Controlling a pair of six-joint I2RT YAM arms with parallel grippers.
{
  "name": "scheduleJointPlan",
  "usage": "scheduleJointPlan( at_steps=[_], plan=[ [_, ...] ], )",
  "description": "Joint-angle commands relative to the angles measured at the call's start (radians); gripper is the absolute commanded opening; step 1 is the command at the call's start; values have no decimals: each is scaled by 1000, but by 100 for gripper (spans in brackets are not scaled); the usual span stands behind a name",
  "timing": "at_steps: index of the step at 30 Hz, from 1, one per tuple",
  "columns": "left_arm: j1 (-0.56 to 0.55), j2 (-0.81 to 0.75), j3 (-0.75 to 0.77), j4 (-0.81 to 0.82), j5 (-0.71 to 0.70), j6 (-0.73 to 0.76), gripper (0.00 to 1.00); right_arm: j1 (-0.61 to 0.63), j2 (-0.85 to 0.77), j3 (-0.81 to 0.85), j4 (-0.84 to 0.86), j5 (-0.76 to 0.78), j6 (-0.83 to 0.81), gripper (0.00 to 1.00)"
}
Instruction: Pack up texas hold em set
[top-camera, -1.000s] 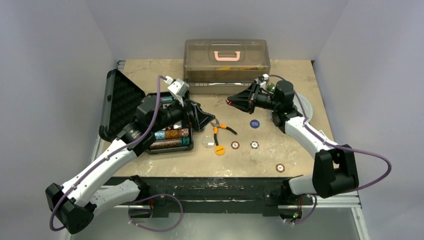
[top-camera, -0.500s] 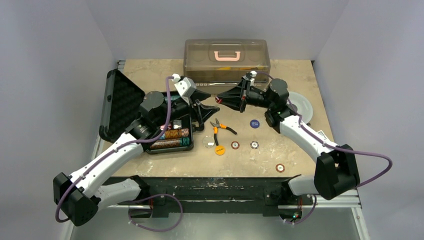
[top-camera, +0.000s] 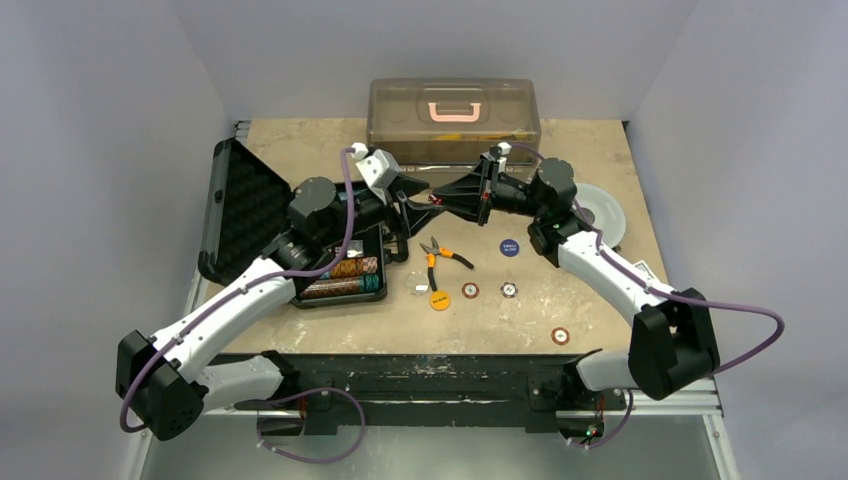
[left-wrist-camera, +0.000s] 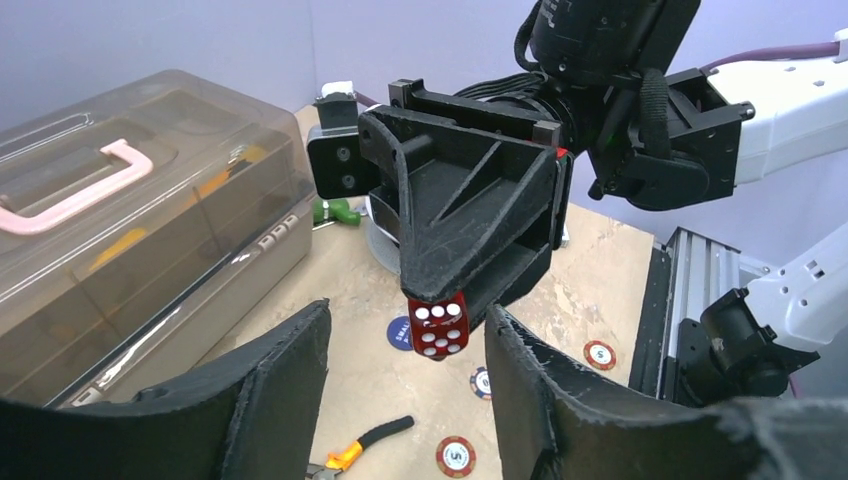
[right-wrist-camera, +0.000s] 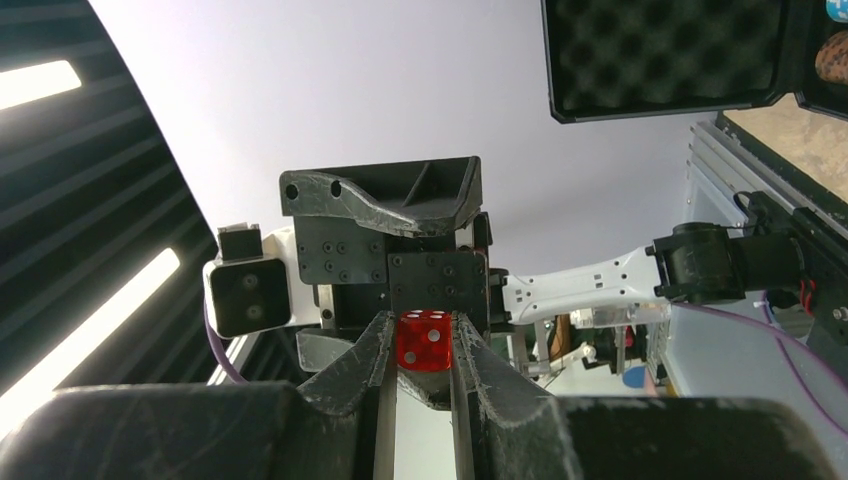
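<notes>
A small red die (left-wrist-camera: 440, 325) hangs in mid-air in front of the brown box, and my right gripper (right-wrist-camera: 423, 326) is shut on it. My left gripper (left-wrist-camera: 405, 318) faces it nose to nose, open, one finger on each side of the die with a gap on both sides. From above, both grippers meet at the die (top-camera: 433, 199). The black case (top-camera: 245, 205) lies open at the left, rows of chips (top-camera: 345, 275) in its tray. Loose chips (top-camera: 470, 291) (top-camera: 509, 290) (top-camera: 561, 336) and a blue disc (top-camera: 510, 247) lie on the table.
The translucent brown box (top-camera: 453, 120) with its pink handle stands at the back. Orange-handled pliers (top-camera: 440, 258) lie under the grippers, with an orange disc (top-camera: 438, 300) and a clear disc (top-camera: 415, 285) beside them. A white plate (top-camera: 603, 210) sits behind the right arm.
My left gripper has moved back and slightly up, and swung right to meet the right gripper. The right gripper carried the die left towards it. The left jaws have narrowed around the die.
</notes>
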Motion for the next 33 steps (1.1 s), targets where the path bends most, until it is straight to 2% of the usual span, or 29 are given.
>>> scheduleJointPlan(
  at_steps=[1, 14, 17, 19, 20, 22, 24, 26, 28, 30, 33],
  plan=[
    [3, 19, 61, 79, 27, 15, 53, 6, 3, 33, 71, -6, 27, 0],
    [3, 53, 88, 79, 60, -4, 25, 7, 12, 8, 143, 3, 74, 0],
    [3, 53, 93, 55, 75, 4, 15, 6, 16, 10, 153, 6, 79, 0],
    [3, 51, 92, 42, 86, 4, 4, 6, 22, 15, 164, 6, 78, 1],
    [3, 47, 90, 37, 90, 3, 0, 6, 24, 19, 166, 4, 69, 9],
    [4, 38, 91, 8, 92, -2, 0, 7, 19, 25, 108, -7, 21, 30],
    [18, 28, 95, -33, 89, -50, 0, -6, -1, 22, -2, -5, -52, 54],
    [45, 24, 106, -97, 64, -140, 0, -37, -31, 25, -187, -5, -168, 67],
    [85, 33, 157, -286, 4, -223, 0, -102, -66, 62, -478, 31, -372, 82],
    [127, 72, 232, -587, -81, -279, 0, -177, -73, 137, -850, 98, -626, 85],
    [204, 228, 380, -1022, -281, -336, 0, -235, -33, 270, -1236, 196, -944, 83]
  ],
)
